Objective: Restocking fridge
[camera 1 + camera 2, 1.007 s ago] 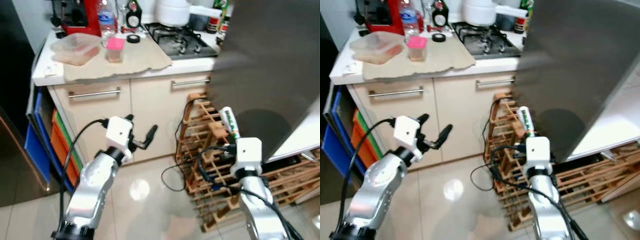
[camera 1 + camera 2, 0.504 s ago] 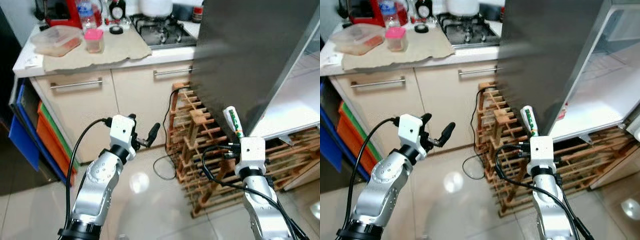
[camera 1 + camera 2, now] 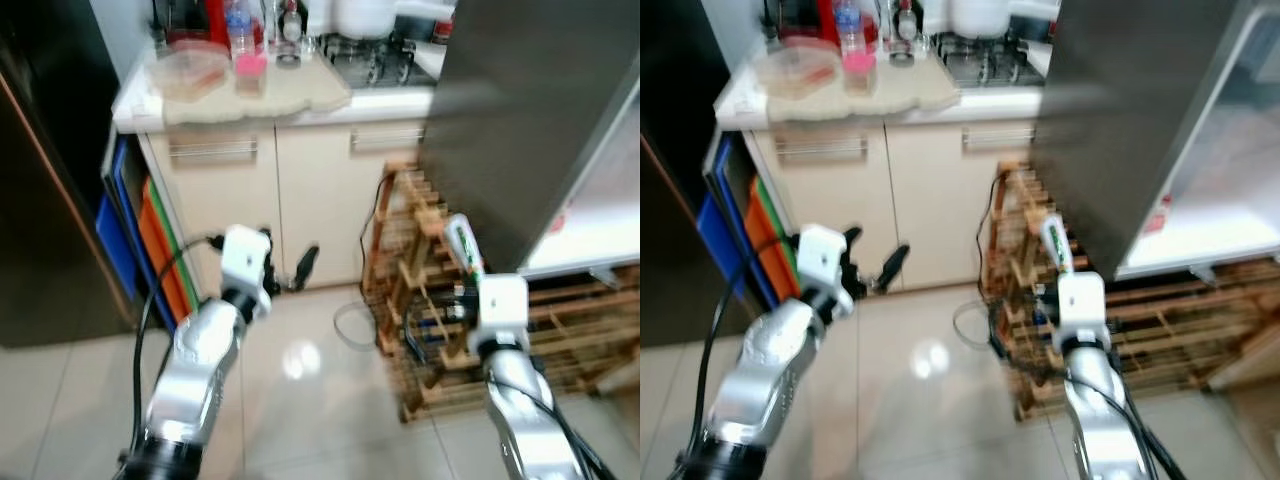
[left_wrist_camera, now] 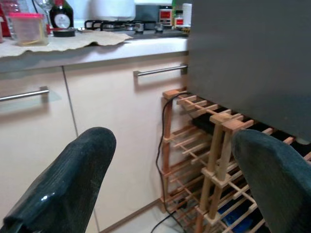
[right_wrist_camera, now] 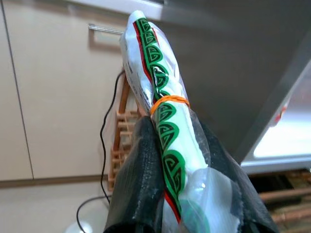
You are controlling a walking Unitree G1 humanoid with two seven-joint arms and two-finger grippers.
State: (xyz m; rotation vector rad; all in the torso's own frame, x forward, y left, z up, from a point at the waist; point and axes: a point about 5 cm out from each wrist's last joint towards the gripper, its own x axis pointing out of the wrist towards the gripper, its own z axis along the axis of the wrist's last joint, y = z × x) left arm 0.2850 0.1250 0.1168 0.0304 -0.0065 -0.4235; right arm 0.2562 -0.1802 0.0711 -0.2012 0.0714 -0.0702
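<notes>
Right gripper (image 5: 180, 194): your black fingers clamp a long plastic packet (image 5: 160, 121), white with green print, orange rubber band round it.
Packet position: upright, before the wooden lattice rack (image 3: 430, 290).
Left gripper (image 3: 285, 275): fingers spread, empty.
Fridge side (image 3: 530, 110): flat grey metal.

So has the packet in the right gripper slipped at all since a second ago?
No. The packet stays clamped in the right gripper, upright above the wrist as before; the gripper and camera both shifted.

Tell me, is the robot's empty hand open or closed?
Open. The left gripper has its two black fingers spread wide apart, with the cupboard and wooden rack visible between them, and nothing held.
</notes>
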